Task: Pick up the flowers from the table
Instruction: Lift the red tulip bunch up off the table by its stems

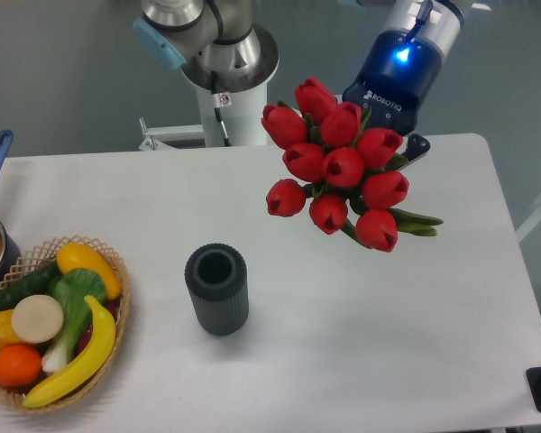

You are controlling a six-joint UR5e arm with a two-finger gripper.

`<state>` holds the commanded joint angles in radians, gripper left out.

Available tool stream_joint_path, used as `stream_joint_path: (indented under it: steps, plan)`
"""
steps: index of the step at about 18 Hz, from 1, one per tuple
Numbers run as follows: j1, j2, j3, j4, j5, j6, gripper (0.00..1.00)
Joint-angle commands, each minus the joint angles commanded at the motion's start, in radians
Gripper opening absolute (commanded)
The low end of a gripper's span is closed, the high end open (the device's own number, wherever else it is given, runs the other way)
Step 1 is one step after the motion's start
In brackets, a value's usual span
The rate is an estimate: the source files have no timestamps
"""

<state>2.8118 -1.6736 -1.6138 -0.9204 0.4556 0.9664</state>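
- Red flowers — ten tulip heads, counted — hang in the air above the table's far right part, off its surface, blooms facing the camera.
- Gripper sits behind them, closed on the hidden stems by my reading.
- One dark cylinder vase mid-table; one wicker basket at the near left corner.
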Motion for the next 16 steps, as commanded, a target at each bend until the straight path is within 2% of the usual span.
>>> stream_joint_path:
  steps: [16]
  plan:
    - [0.000,0.000,0.000,0.000,0.000,-0.002,0.25]
